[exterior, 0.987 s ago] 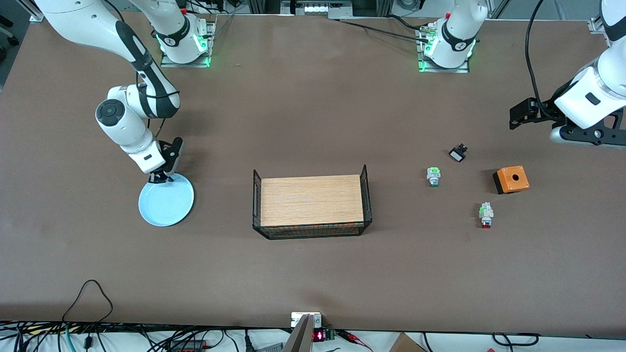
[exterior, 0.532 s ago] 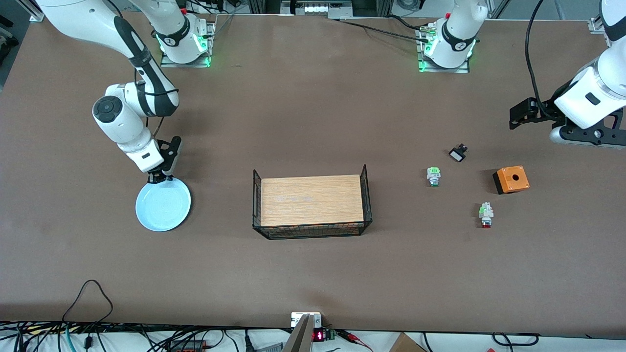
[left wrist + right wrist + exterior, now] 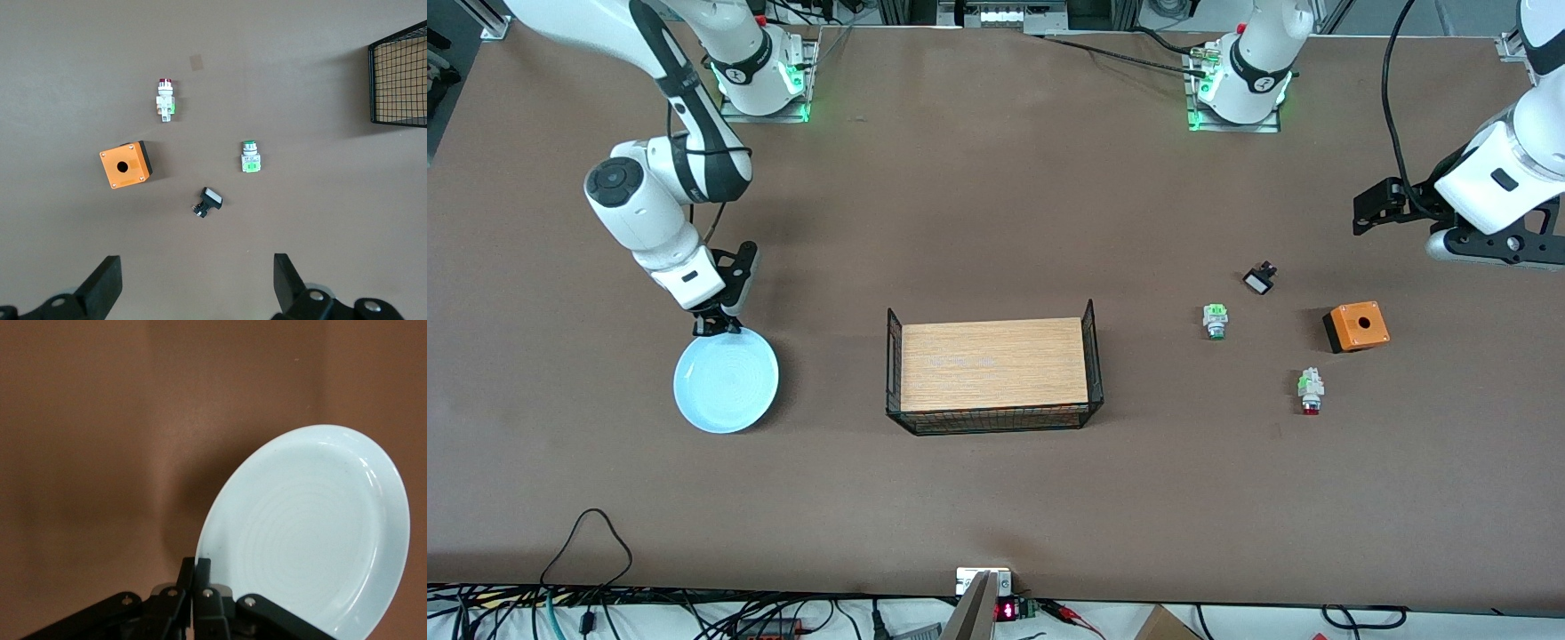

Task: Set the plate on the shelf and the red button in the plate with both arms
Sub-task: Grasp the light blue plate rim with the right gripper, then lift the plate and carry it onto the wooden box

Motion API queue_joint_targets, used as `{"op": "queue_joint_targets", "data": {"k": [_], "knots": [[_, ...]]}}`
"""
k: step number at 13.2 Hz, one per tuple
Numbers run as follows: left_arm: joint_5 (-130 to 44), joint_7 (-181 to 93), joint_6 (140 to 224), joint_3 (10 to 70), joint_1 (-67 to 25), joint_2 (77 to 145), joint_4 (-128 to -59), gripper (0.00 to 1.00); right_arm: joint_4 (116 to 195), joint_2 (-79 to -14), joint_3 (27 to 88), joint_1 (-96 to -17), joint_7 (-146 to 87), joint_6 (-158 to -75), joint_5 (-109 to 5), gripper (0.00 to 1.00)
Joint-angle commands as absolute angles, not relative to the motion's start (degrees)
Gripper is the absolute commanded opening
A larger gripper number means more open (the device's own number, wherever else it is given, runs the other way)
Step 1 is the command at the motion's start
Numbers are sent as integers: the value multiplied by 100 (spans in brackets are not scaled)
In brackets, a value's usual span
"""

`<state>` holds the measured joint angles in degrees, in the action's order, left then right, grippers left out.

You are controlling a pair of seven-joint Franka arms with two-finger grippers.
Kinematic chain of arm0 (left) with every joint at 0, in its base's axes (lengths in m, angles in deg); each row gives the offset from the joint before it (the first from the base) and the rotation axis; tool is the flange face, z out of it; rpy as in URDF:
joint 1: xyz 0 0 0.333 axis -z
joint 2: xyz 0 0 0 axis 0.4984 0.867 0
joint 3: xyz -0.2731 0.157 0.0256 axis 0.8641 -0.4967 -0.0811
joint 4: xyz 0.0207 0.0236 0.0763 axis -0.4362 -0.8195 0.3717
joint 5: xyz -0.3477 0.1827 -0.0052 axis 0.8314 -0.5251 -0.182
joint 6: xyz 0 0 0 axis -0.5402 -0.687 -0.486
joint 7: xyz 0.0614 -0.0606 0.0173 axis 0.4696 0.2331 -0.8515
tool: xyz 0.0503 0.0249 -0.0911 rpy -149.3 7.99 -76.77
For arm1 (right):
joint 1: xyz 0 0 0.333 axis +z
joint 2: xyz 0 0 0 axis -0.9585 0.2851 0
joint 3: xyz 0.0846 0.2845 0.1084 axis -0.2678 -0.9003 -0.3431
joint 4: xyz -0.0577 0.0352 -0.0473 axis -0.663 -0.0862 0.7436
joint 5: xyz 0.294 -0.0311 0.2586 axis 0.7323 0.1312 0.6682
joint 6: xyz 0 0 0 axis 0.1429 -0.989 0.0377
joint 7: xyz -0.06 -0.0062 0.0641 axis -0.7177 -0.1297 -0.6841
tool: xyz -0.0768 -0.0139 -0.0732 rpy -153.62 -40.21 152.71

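The pale blue plate (image 3: 726,380) hangs tilted over the table toward the right arm's end, its rim pinched by my right gripper (image 3: 713,327). In the right wrist view the gripper (image 3: 198,568) is shut on the edge of the plate (image 3: 313,533). The red button (image 3: 1311,392) lies on the table toward the left arm's end, nearer the front camera than the orange box; it also shows in the left wrist view (image 3: 165,100). My left gripper (image 3: 1392,206) is open and empty, up over the table's end; its fingertips (image 3: 100,283) show wide apart.
A wire basket with a wooden bottom (image 3: 993,366) stands mid-table. An orange box with a hole (image 3: 1357,326), a green-capped switch (image 3: 1215,321) and a small black-and-white part (image 3: 1259,280) lie near the red button.
My right gripper has lifted the plate by its rim, and the plate has tilted and shifted slightly. The left arm has not moved.
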<state>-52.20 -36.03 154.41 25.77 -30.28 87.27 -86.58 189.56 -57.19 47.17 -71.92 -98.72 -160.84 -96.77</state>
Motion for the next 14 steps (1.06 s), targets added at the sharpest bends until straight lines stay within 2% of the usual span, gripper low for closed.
{"op": "queue_joint_targets", "data": {"k": [1, 6, 9, 14], "knots": [[-5333, -3643, 15296, 2568, -2989, 8825, -8441, 100, 18411, -6026, 4470, -7220, -9939, -15184, -9685, 0], [-5333, -3643, 15296, 2568, -2989, 8825, -8441, 100, 16846, -6026, 4022, -7221, -9921, -13302, -9317, 0], [-5333, -3643, 15296, 2568, -2989, 8825, -8441, 100, 16221, -5991, 3863, -7116, -9851, -12712, -9219, 0], [-5333, -3643, 15296, 2568, -2989, 8825, -8441, 100, 15386, -5965, 3863, -6229, -8904, -11999, -9086, 0]]}}
